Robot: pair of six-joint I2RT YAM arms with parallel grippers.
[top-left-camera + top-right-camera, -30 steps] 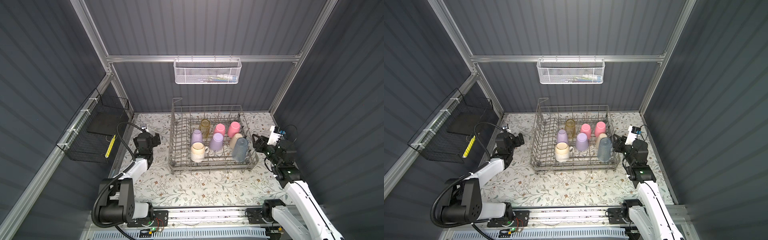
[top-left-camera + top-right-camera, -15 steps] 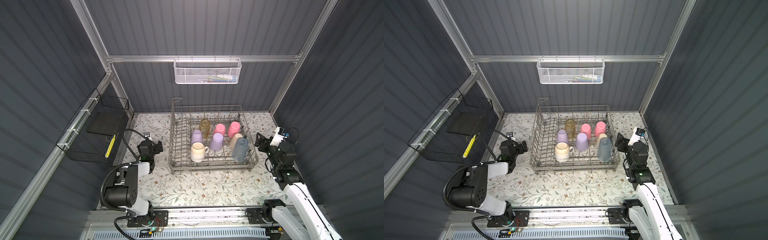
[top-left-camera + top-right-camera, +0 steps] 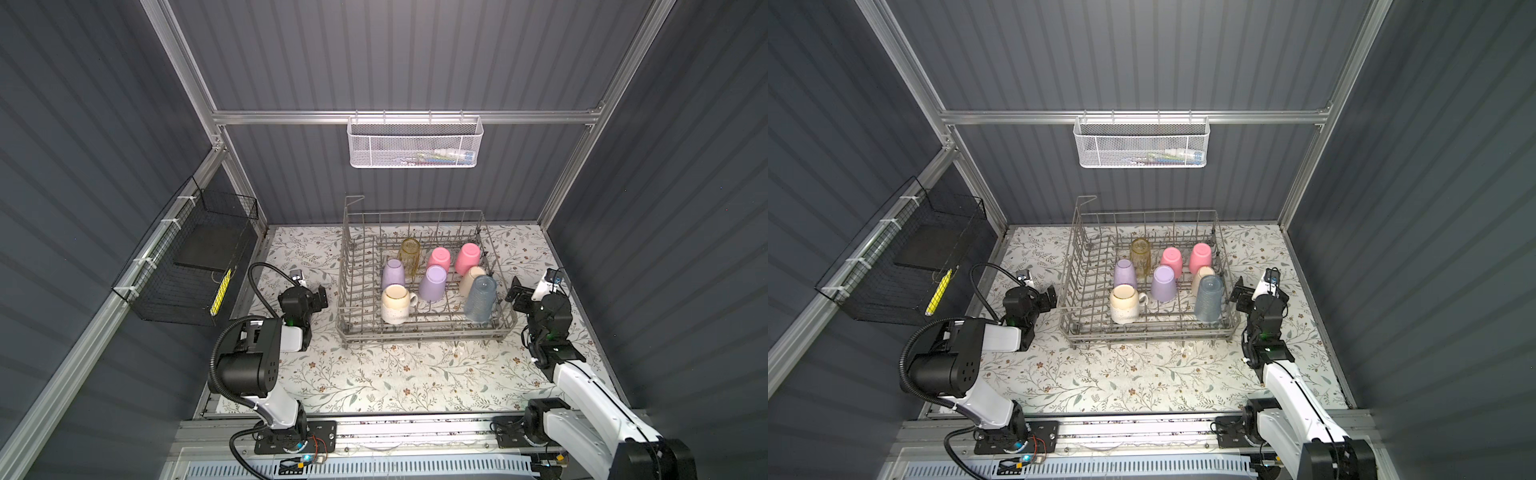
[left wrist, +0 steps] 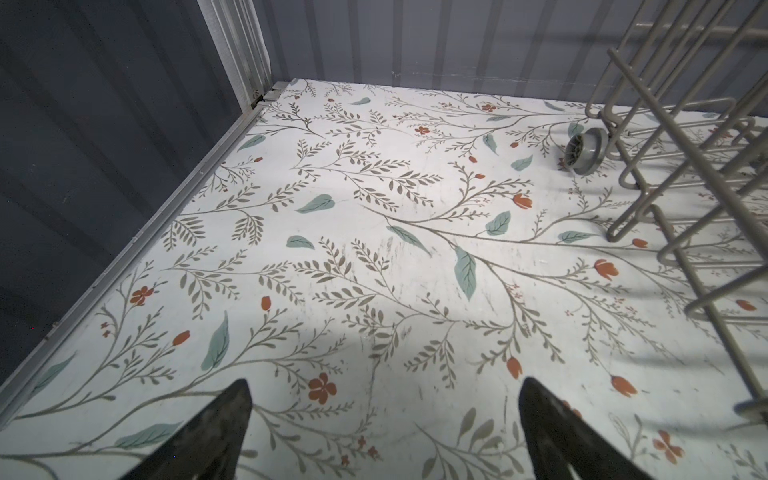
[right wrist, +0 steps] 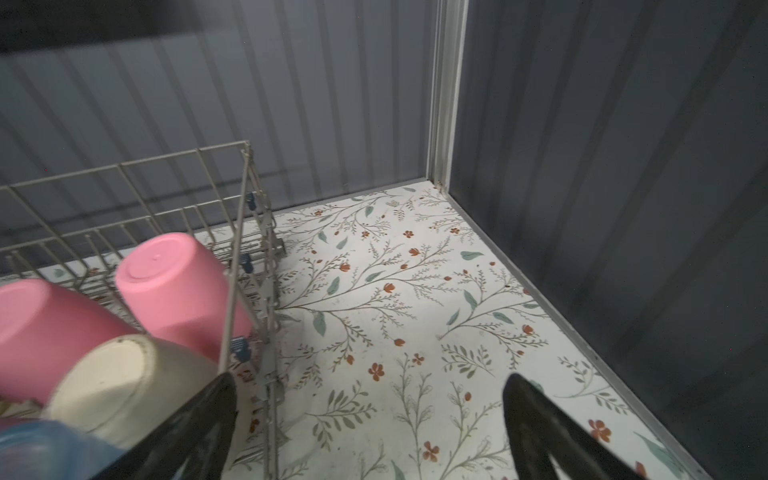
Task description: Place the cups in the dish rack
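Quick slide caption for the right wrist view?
Right pincer open beside the rack, which holds bottoms-up pink cups, a beige cup and a blue tumbler.

In both top views light falls from overhead onto the white floral-patterned tabletop (image 3: 374, 374), the brightest surface, while the dark grey ribbed walls (image 3: 415, 62) stay dim. The grey metal wire dish rack (image 3: 415, 330) throws only faint, soft shadows beneath itself, and detail is crisp.

In the left wrist view a broad soft shadow covers the near tabletop, the rack's wires splay with wide-angle distortion, and the left gripper (image 4: 382, 436) shows black fingers (image 4: 216, 432) slightly soft.

In the right wrist view the beige upturned cup (image 5: 124, 382) and the clear blue tumbler (image 5: 50, 449), close to the lens, are smeared, and the walls are murky.
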